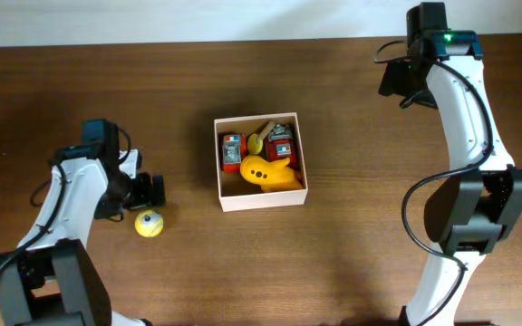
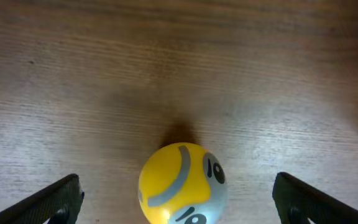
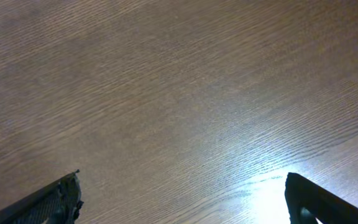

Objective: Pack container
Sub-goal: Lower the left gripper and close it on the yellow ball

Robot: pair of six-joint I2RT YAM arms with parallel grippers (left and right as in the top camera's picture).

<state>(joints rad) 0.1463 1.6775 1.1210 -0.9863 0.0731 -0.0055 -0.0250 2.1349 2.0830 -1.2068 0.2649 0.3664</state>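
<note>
1. The left end effector (image 1: 149,193) has its two dark fingers (image 2: 55,202) spread wide apart, gripping nothing. They point down at the table (image 1: 379,226).
2. A small ball (image 2: 182,183) sits between those fingers in the left wrist view, clear of both, with bare wood on either side. It is smooth and glossy, yellow on top with a curved grey band. Its lower part is silvery grey with black markings.
3. From overhead the ball rests on the table just beside this end effector, on the side nearer the arm's base.
4. Nothing lies between this end effector and the container (image 1: 222,181), which stands well apart from it, out toward the middle of the table.
5. The container is a shallow square box with thin white walls and a brown cardboard floor.
6. Inside it are a rounded yellow toy (image 1: 265,172), two red-and-grey toys (image 1: 232,150) and a small yellow piece (image 1: 255,142) between them. They are crowded together, and what touches what I cannot tell.
7. The right end effector (image 3: 182,193) also has its dark fingers wide apart and is empty. Only the table shows under it, with a bright glare patch by one finger.
8. The container is well apart from the right end effector too, with open table between them.
9. The table is dark brown wood with fine straight grain and a slightly shiny surface.
</note>
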